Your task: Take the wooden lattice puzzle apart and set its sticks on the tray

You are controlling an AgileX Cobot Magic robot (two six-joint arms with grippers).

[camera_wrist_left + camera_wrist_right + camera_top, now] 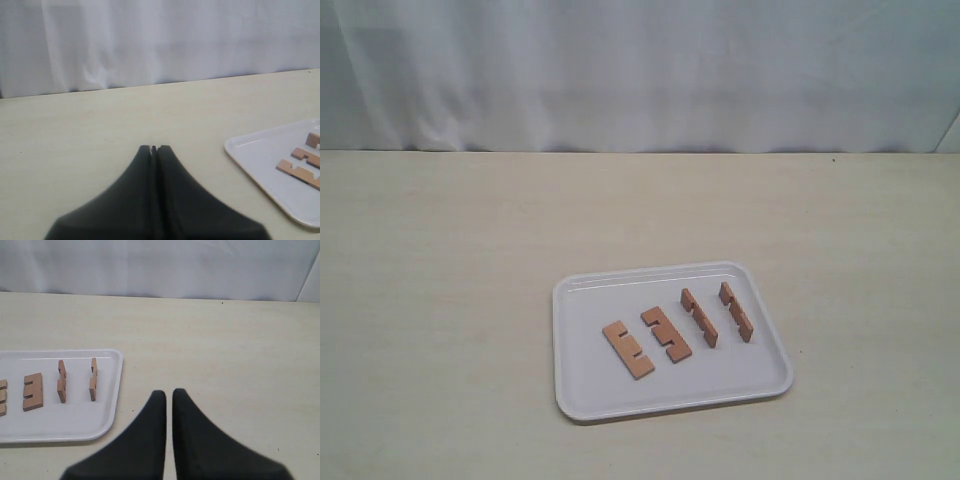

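The white tray (pixel 588 385) sits on the table, front and right of centre. On it lie several separate reddish-brown sticks in a row. Two lie flat (pixel 628 349) (pixel 666 334), and two stand on edge (pixel 699 318) (pixel 736 311). The puzzle does not show as an interlocked lattice. Neither arm appears in the exterior view. My left gripper (pixel 154 148) is shut and empty over bare table, with the tray (pixel 260 155) and sticks (pixel 300 172) off to one side. My right gripper (pixel 166 392) is shut and empty beside the tray (pixel 75 425), apart from the nearest stick (pixel 93 379).
A pale wooden table (pixel 440 300) runs back to a white curtain (pixel 640 70). Bare tabletop surrounds the tray on all sides.
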